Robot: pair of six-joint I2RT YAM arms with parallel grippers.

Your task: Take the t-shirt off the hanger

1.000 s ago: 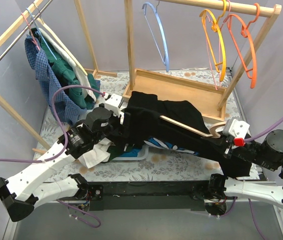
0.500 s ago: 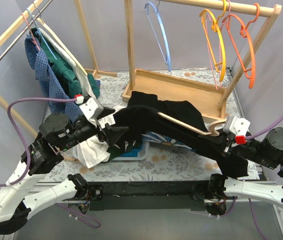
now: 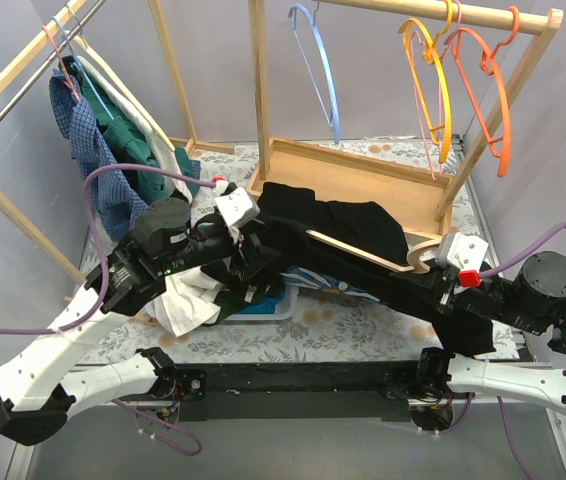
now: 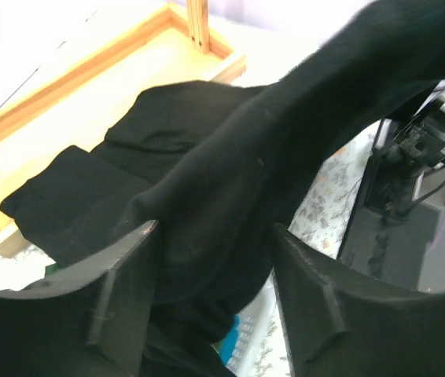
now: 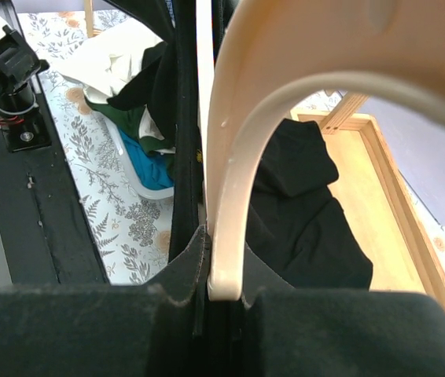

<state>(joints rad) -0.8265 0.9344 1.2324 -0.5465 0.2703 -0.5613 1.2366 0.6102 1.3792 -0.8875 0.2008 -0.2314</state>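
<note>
The black t-shirt (image 3: 353, 235) hangs over a wooden hanger (image 3: 358, 250) across the middle of the table (image 3: 363, 335), with another black garment lying in the tray (image 3: 363, 172) at the far edge. The right gripper (image 5: 211, 292) is clamped on the hanger's hook. The left gripper (image 4: 213, 236) has its fingers apart, one on each side of a thick fold of shirt. If it closes on too little cloth, the fold may slip out when pulled. A hard pull could twist the hanger out of the right grip. The shirt's neck may also catch on the hanger's shoulder, or the trailing cloth could snag on the tray's rim.
</note>
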